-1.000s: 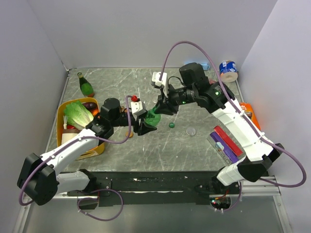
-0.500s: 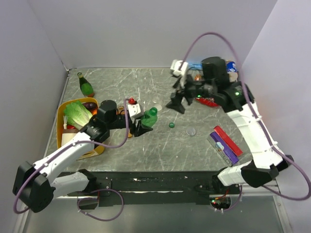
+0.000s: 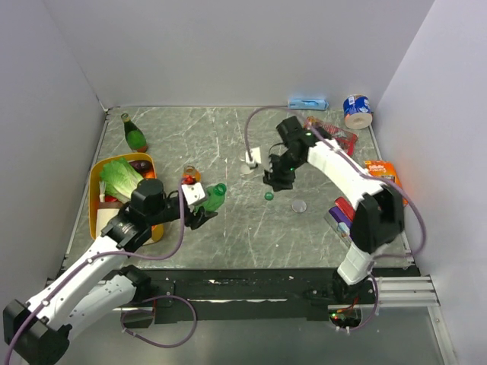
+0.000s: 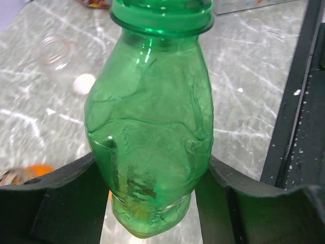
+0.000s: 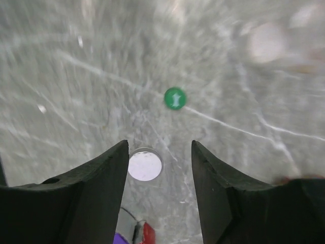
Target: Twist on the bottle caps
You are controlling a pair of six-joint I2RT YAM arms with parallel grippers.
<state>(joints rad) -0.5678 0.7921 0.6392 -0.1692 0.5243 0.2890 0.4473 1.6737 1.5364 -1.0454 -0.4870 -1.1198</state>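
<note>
Grey marbled tabletop, pale walls. The left gripper clamps the green bottle, which tilts with its neck pointing away from the fingers. The right gripper hangs open and empty, the clear cap under its tips and the green cap just ahead.

No word, brand or number can be read anywhere. The nearest thing to a sign is a small white mark, shaped like an upward arrow, on top of the green cap in the right wrist view. In the left wrist view the green bottle carries dark, smudged print low on its front, too blurred to read. From above, the can shows blue-and-white printing and the orange packet a pale patch, both too small to make out.
</note>
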